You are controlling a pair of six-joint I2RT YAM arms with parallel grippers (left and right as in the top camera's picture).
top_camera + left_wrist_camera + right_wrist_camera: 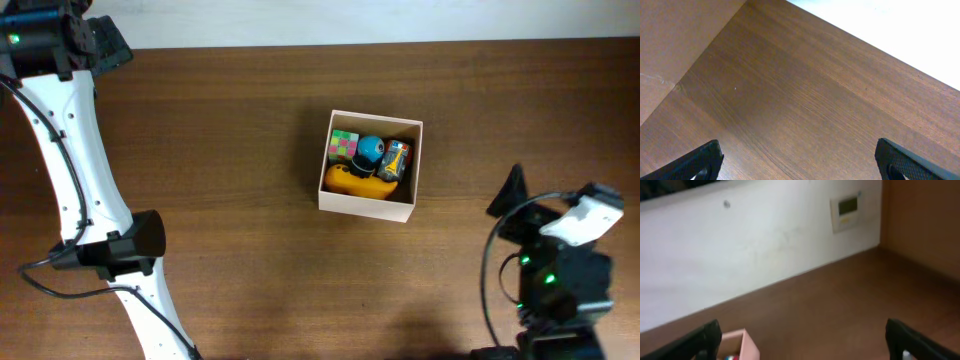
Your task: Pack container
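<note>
The container (365, 203), a square white box with no lid, stands at the middle of the table. Inside it lie a colourful cube (344, 146), a blue ball-like toy (371, 149), an orange and grey toy (396, 160) and a yellow-orange toy (358, 183). A corner of the container (742, 342) shows at the bottom left of the right wrist view. My left gripper (800, 162) is open and empty over bare wood at the far left corner (105, 42). My right gripper (802, 342) is open and empty; it sits to the right of the container (510, 195).
The brown wooden table (230, 150) ends at a white wall (755, 245) at the back. A small wall panel with a display (846, 212) hangs there. A brown side panel (675, 40) rises at the table's left end. My white left arm (75, 160) crosses the left side.
</note>
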